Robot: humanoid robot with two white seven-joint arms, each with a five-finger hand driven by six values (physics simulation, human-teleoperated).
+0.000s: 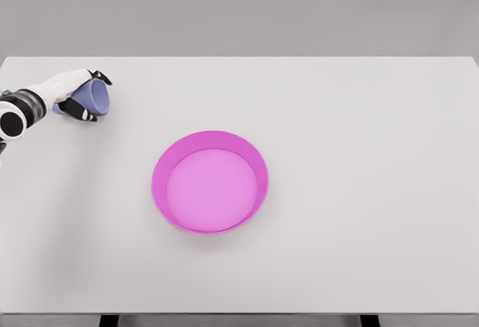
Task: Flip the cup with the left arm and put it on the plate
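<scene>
Head view, one table, white and wide, filling most of the scene against a grey backdrop. Item one: a plate, bright magenta, round with a raised wall, sitting a little left of the table's middle; its paler pink floor is bare, nothing inside. Item two: a cup, pale blue-lavender, at the far left of the table near the back edge, well apart from the plate; it is tipped over rather than upright, its wider end turned toward the right, and whether anything is in it cannot be told from here. Item three: the left hand, white with dark fingertips, coming in from the left edge on a white forearm with a black wrist joint; its fingers are wrapped around the cup, one dark fingertip above it and others below, clamped on it.
</scene>
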